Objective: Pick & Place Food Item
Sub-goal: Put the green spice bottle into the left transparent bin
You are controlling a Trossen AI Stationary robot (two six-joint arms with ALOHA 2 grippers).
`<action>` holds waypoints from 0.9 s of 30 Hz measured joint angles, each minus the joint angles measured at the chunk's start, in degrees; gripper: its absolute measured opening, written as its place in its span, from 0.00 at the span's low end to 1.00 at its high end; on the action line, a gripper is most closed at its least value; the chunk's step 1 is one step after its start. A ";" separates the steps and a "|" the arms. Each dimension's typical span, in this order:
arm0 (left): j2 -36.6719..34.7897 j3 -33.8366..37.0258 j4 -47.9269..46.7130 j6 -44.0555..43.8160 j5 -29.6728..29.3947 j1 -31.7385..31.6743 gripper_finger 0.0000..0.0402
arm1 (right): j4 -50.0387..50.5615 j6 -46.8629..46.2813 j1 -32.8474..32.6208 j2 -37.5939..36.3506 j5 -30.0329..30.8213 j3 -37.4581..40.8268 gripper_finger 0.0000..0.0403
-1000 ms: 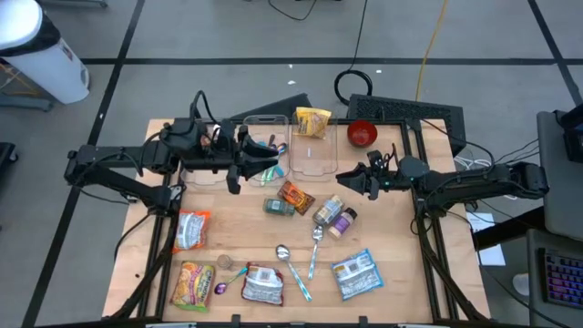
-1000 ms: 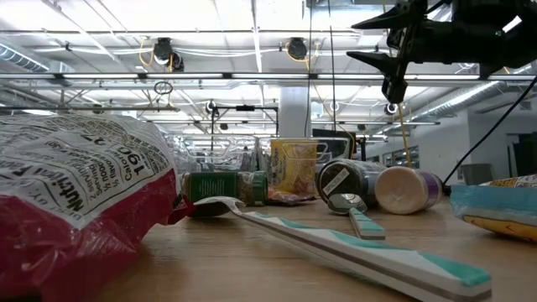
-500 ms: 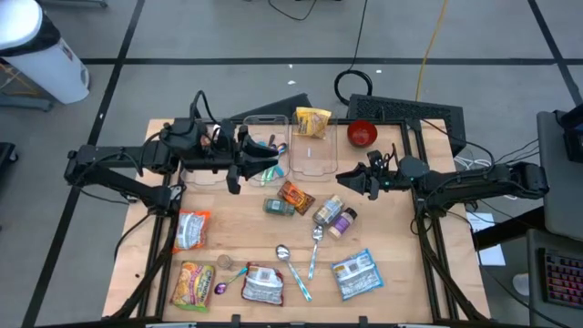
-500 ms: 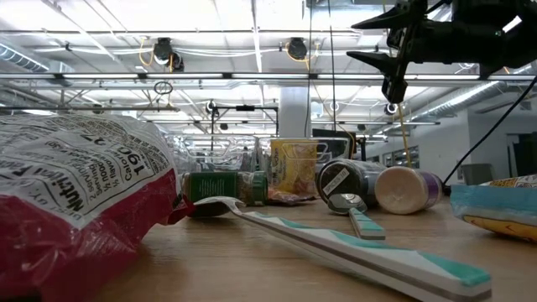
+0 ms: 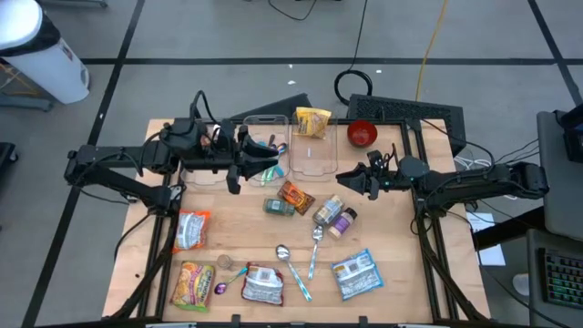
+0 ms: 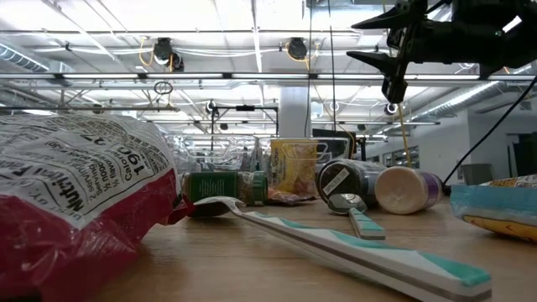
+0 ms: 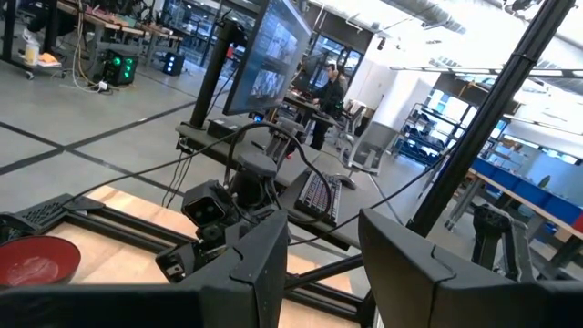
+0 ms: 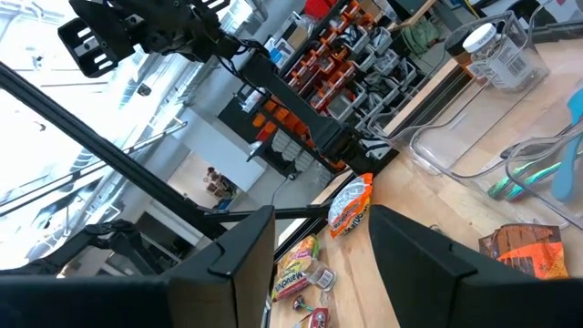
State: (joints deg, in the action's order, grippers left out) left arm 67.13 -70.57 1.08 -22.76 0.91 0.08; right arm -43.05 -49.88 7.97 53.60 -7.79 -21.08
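Food items lie loose on the wooden table [image 5: 401, 273]: a brown packet [image 5: 296, 196], a green jar [image 5: 279, 207], two jars on their sides [image 5: 328, 211], a yellow bag [image 5: 311, 121] at the back, and snack bags [image 5: 193, 228] [image 5: 355, 273] near the front. My left gripper [image 5: 270, 165] hovers high over the clear containers [image 5: 257, 146]. It points toward the table's right and is open [image 7: 323, 269], with nothing between its fingers. My right gripper [image 5: 342, 176] hangs above the table right of the brown packet and points left. It is also open [image 8: 323, 264] and empty.
A red bowl [image 5: 362, 133] stands at the back right beside a second clear container [image 5: 311, 146]. Two spoons [image 5: 314, 246] and a teal-and-white utensil [image 6: 361, 252] lie near the front. More snack bags [image 5: 193, 284] [image 5: 264, 285] sit at the front left. Bare wood shows along the right side.
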 joint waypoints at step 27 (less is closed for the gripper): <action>0.00 0.00 0.00 0.00 0.00 0.00 0.36 | 0.00 2.57 0.00 0.00 0.00 -0.02 0.42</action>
State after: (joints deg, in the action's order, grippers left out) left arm 67.13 -70.57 1.08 -22.76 0.91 0.08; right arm -43.05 -47.31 7.97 53.60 -7.79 -21.10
